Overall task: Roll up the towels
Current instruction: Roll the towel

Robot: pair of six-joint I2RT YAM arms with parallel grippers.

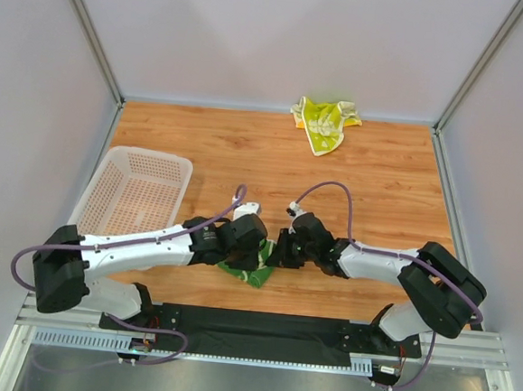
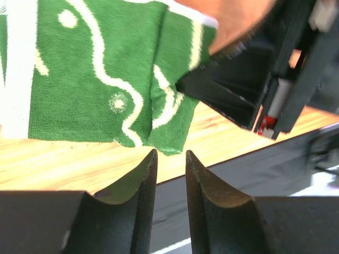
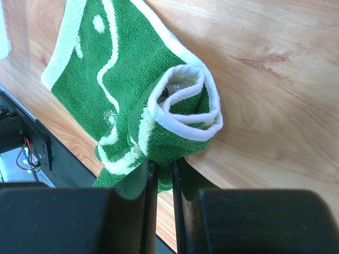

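Near the front edge of the wooden table (image 1: 380, 187), about midway between left and right, lay the dark green terry towel with a white line pattern (image 1: 248, 272), partly covered in the top view by the two wrists that met over it. The right fingers (image 3: 150, 211) were closed almost together on the towel's near edge, pinching a fold of green cloth between them. Just beyond that grip, one end of the towel was curled into a loose open roll with a white border, and the rest spread flat toward the left. The left fingers (image 2: 140, 185) stood a narrow gap apart with nothing between them, their tips just short of the towel's near hem and not touching it.

At the far edge of the table, right of centre and well apart from the arms, the yellow and lime-green cloth with white patches (image 1: 323, 123) lay crumpled and unrolled. A white perforated plastic basket (image 1: 151, 153) sat on the left side of the table.
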